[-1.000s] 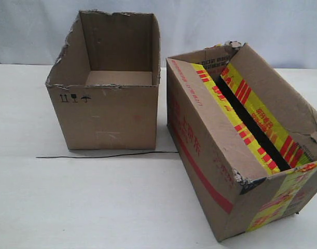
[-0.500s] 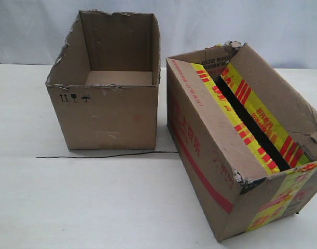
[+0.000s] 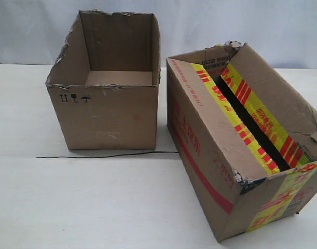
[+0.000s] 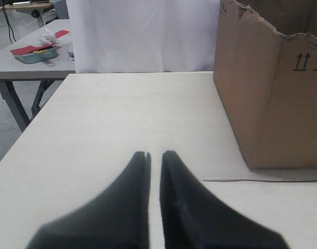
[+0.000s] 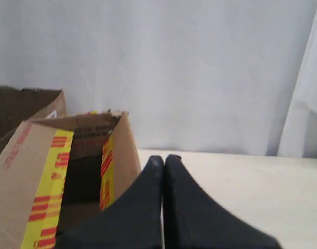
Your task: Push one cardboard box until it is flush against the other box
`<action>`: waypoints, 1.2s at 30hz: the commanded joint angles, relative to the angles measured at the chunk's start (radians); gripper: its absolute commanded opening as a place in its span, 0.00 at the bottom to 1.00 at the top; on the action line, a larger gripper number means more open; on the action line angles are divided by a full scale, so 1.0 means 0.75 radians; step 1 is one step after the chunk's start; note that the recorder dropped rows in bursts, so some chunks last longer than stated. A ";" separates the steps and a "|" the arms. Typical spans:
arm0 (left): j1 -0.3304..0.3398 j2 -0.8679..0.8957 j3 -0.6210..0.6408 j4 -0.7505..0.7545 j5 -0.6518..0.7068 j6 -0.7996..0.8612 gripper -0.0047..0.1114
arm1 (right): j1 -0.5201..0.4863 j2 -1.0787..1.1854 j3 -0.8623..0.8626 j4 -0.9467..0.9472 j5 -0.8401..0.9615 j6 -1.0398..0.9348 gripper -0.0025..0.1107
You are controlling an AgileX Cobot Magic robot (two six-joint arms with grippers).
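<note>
1. Nearest the exterior camera, on the right of a pale table top (image 3: 70, 207), stands the taped cardboard box (image 3: 210, 155). It is brown, with red side print and yellow tape striped red along its part-open flaps. It sits at an angle.
2. A thin black wire (image 3: 106, 155) lies on the table in front of the plain box.
3. Further back on the left is the plain box (image 3: 109, 116), brown, untaped and open, with ragged top edges. A wedge-shaped gap separates the boxes, narrow at the far end, so they are not flush.
4. The left gripper (image 4: 155, 155) has its black fingers almost together, holding nothing, over bare table well clear of the plain box.
5. The right gripper (image 5: 164, 160) is closed and empty, just beside the taped box's outer wall. Contact cannot be judged. Closed fingers there probably serve as a blunt pusher.
6. A white backdrop (image 3: 225, 26) closes the scene.
</note>
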 commanded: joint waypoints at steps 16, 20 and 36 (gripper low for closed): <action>-0.011 -0.001 0.002 -0.009 -0.016 -0.005 0.04 | 0.516 0.869 -0.207 -0.100 0.502 -0.170 0.02; -0.011 -0.001 0.002 -0.009 -0.016 -0.005 0.04 | 0.516 1.061 -0.245 -0.101 0.582 -0.170 0.02; -0.011 -0.001 0.002 -0.009 -0.016 -0.005 0.04 | 0.516 1.546 -0.429 -0.025 0.293 -0.108 0.02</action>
